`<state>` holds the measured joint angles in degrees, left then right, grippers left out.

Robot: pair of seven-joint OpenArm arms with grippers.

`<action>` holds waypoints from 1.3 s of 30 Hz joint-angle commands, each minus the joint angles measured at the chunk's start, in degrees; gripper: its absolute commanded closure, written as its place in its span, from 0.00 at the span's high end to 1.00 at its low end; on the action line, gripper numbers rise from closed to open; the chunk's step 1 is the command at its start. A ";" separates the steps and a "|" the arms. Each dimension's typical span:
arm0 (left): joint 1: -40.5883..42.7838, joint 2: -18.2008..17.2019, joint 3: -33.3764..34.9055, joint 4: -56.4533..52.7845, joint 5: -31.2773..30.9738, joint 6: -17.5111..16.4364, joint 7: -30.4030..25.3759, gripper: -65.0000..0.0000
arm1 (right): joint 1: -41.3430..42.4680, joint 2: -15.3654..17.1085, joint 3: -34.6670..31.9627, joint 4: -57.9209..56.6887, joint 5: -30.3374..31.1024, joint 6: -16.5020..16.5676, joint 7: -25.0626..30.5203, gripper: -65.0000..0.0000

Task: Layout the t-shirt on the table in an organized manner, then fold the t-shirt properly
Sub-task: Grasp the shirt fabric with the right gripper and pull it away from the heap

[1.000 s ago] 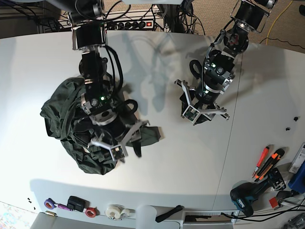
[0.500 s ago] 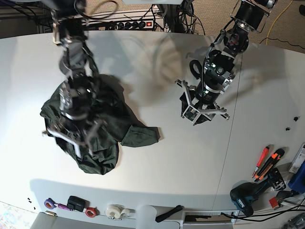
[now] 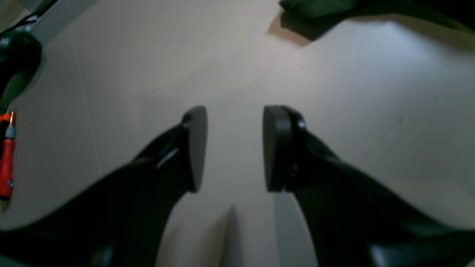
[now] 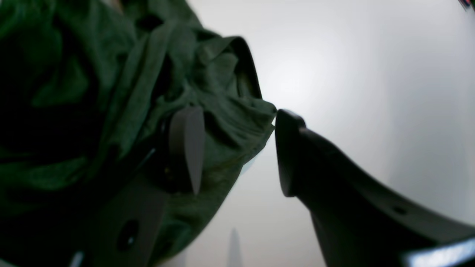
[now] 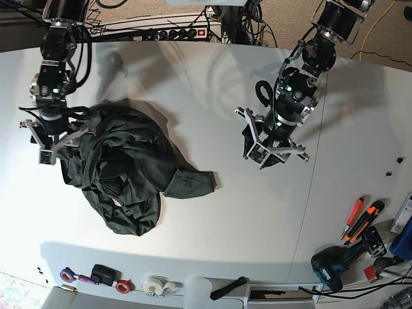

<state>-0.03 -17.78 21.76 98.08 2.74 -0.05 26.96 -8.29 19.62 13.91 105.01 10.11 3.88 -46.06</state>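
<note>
Base view, near edge first: tape rolls [image 5: 122, 285] and small clutter line the table [image 5: 212, 109] rim, with a drill [image 5: 335, 265] and red-handled tools [image 5: 362, 217] toward the right corner. Farther in, the t-shirt [image 5: 125, 170] lies crumpled in a heap on the table's left half, 1 sleeve-like flap pointing toward the centre. At the heap's far-left edge hangs the right gripper [image 5: 56, 138], jaws spread wide; its wrist view shows 1 finger over the green folds and the other over bare table beside the cloth's edge, nothing clamped between them. Well apart, right of centre, the left gripper [image 5: 273, 147] hovers over bare table, its 2 fingers parted with only white surface in the gap. Beyond the table's far edge sit a power strip [image 5: 174, 32] and cables.
</note>
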 commanded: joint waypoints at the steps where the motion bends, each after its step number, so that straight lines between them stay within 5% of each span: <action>1: -0.94 -0.15 -0.17 1.01 0.07 0.22 -1.44 0.40 | 0.37 0.02 0.72 0.94 1.40 0.70 1.66 0.47; 11: -0.92 -0.15 -0.17 1.03 0.07 0.22 -1.44 0.40 | 4.28 -5.84 1.09 -10.58 2.75 2.40 7.15 0.47; 17: -0.94 -0.15 -0.17 1.01 0.07 0.22 -1.55 0.40 | 6.64 -5.77 1.09 -13.79 3.93 2.91 7.52 0.46; 22: -0.94 -0.15 -0.17 1.01 0.07 0.22 -2.97 0.40 | 7.15 -5.77 1.11 -13.11 3.82 6.23 5.07 0.01; 39: -0.92 -0.17 -0.17 1.01 0.04 0.20 -2.95 0.40 | -8.61 -5.66 1.20 23.52 -0.55 5.66 -7.43 0.00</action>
<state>-0.03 -17.78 21.74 98.08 2.70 -0.05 25.45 -17.28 13.34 14.85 127.66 9.39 9.65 -54.59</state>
